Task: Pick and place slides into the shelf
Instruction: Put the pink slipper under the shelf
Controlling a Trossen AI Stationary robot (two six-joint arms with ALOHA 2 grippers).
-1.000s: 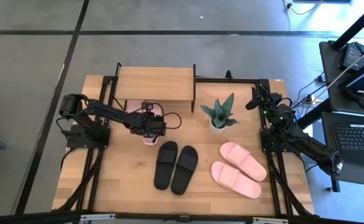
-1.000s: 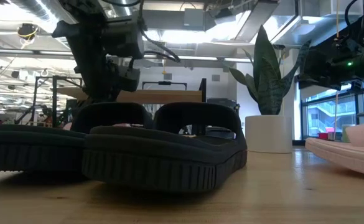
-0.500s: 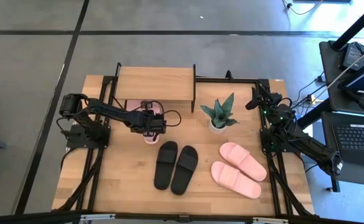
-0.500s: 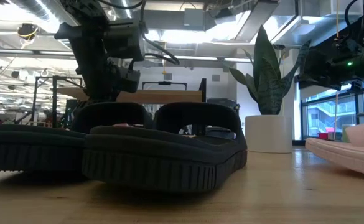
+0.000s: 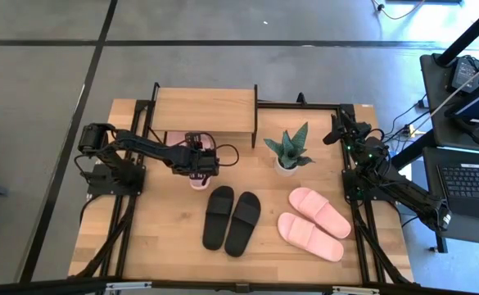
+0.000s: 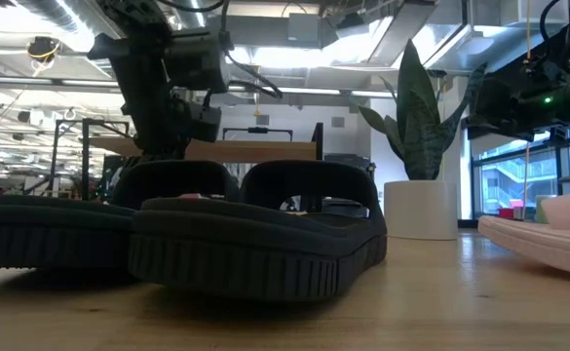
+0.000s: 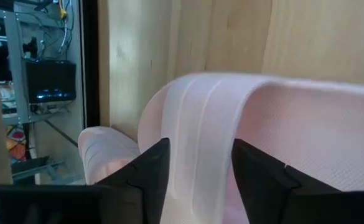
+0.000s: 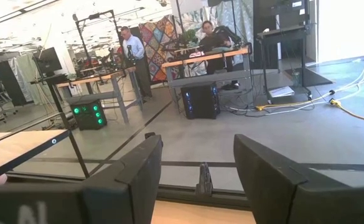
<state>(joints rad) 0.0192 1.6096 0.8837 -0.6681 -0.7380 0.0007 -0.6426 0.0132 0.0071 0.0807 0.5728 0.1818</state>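
Left gripper (image 5: pixel 196 166): at the front edge of the shelf (image 5: pixel 204 109), over a pink slide (image 7: pixel 231 124); its fingers (image 7: pixel 150 168) straddle the wide strap with a gap on each side, released rather than clenched.
Pink slide at shelf: mostly covered by the gripper from above; only its heel end (image 5: pixel 196 183) pokes out onto the worktop (image 5: pixel 165 238). A second pink slide (image 5: pixel 176 140) shows partly under the top board.
Shelf lower tier: hidden under the top board from overhead.
Black slides (image 5: pixel 232 218): a pair side by side, mid-worktop; in the low view they fill the foreground (image 6: pixel 255 234) and block most of the shelf.
Pink pair (image 5: pixel 314 221): near the right side, cut off at the low view's edge.
Potted plant (image 5: pixel 287 152): between shelf and right arm.
Right gripper (image 8: pixel 197 180): raised at the right edge, fingers apart, grasping nothing.
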